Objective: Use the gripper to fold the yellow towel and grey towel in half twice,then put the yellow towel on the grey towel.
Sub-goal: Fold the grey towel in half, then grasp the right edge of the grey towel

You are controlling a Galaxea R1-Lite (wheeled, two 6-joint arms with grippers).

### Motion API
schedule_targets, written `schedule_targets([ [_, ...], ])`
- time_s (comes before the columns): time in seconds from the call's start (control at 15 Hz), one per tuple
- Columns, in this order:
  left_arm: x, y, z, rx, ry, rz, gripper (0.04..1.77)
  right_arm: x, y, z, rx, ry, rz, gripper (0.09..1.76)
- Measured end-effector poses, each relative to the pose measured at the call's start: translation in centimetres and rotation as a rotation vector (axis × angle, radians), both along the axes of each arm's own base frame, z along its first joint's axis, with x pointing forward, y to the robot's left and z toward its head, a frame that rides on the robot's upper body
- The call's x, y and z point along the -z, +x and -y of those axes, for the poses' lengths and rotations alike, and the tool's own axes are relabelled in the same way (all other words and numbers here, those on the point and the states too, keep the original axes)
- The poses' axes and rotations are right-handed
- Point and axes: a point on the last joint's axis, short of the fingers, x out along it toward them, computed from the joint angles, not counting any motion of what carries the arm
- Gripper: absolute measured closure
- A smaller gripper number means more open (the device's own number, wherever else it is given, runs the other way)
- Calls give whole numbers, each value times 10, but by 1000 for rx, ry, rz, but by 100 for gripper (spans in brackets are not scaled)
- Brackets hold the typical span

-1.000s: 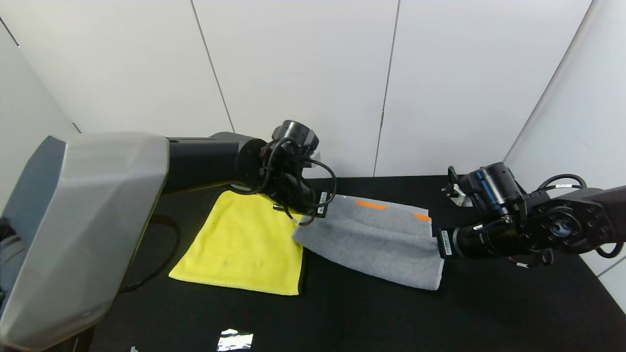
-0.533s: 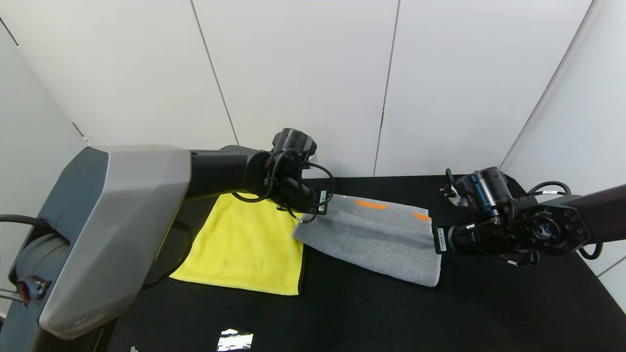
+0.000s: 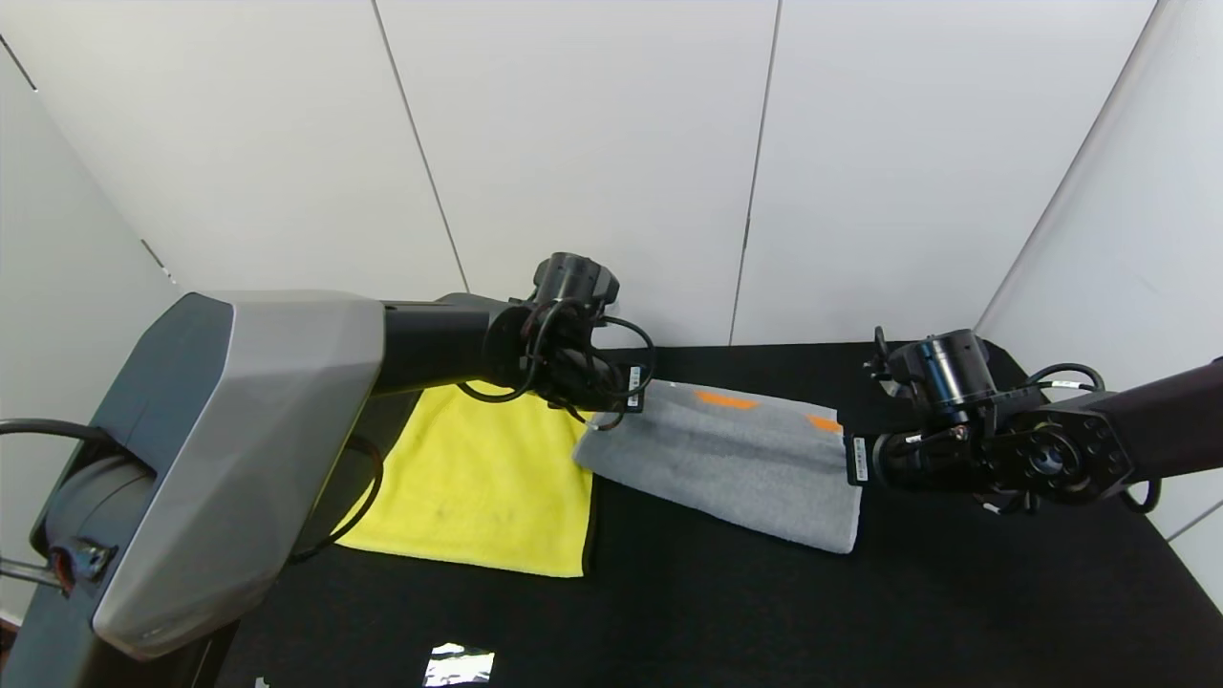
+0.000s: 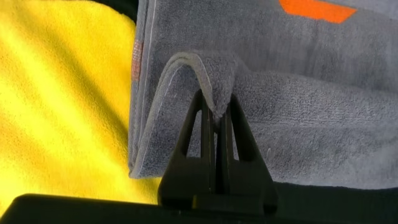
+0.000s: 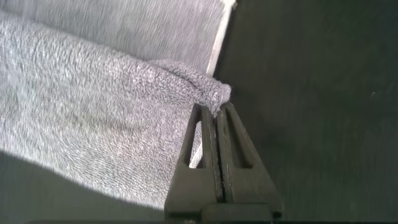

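We count 2 towels on 1 black table (image 3: 726,612). The grey towel (image 3: 726,468) lies folded at table centre; the yellow towel (image 3: 478,487) lies flat, touching the grey towel's left edge. The left gripper (image 4: 216,115) has its jaws pinched on the grey towel's left edge; the right gripper (image 5: 216,112) is pinched on its right-hand corner. 2 orange marks (image 3: 726,400) sit along its far edge.

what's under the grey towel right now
Black table shows all around the grey towel; its left end is over the yellow towel's right edge. Whatever lies directly beneath is covered. Both pincers, left and right, pinch its ends.
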Motion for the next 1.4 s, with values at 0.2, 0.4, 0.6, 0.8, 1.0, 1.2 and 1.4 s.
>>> schedule_targets([
  [0.2,0,1,0,-5,-3,11,154,3,4,0,20,-4,24,158],
  [0.4,1,2,0,-5,-3,9,108,5,5,-1,19,-5,22,112],
  [0.6,2,2,0,-4,-1,8,77,5,6,-1,20,-2,33,82],
  [0.8,1,1,-1,-5,0,5,55,4,4,-1,19,-1,34,59],
  [1.0,-2,0,-4,-13,13,5,41,0,0,-2,15,7,37,46],
  [1.2,-6,-4,-11,-17,25,4,31,-5,-7,-3,24,25,8,36],
  [1.4,-10,-10,-21,-22,41,-5,24,-6,-14,-3,51,43,-61,29],
])
